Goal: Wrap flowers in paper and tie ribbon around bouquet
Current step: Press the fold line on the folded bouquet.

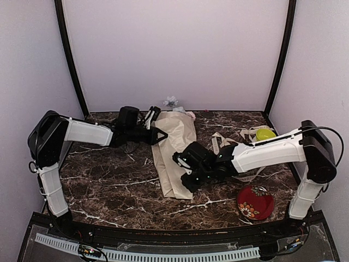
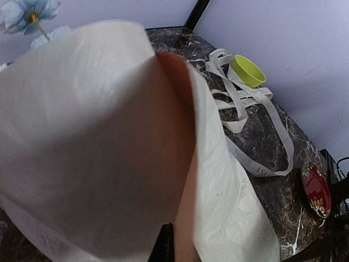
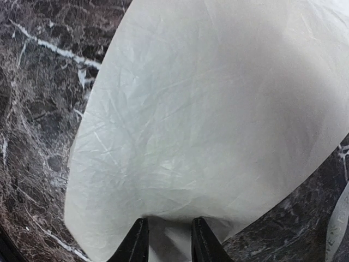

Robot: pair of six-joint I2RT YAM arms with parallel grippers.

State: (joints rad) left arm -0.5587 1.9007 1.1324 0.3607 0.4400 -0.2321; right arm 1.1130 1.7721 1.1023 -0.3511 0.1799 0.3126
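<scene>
Paper clamped by left gripper
Right gripper fingers are seen apart, paper edge between them; ribbon print unreadable.

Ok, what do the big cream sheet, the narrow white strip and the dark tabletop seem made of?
The big cream sheet: matte paper, by its fine crinkles. The narrow white strip: probably fabric ribbon, lying in limp flat loops. The dark tabletop: smooth marble or marble-look laminate, white veins.

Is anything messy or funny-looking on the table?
Yes. The ribbon sprawls in loose, tangled loops at the back right, beside the green cup, and is not tied round anything. The paper is crinkled and only loosely folded over, with flowers poking out at its far end.
</scene>
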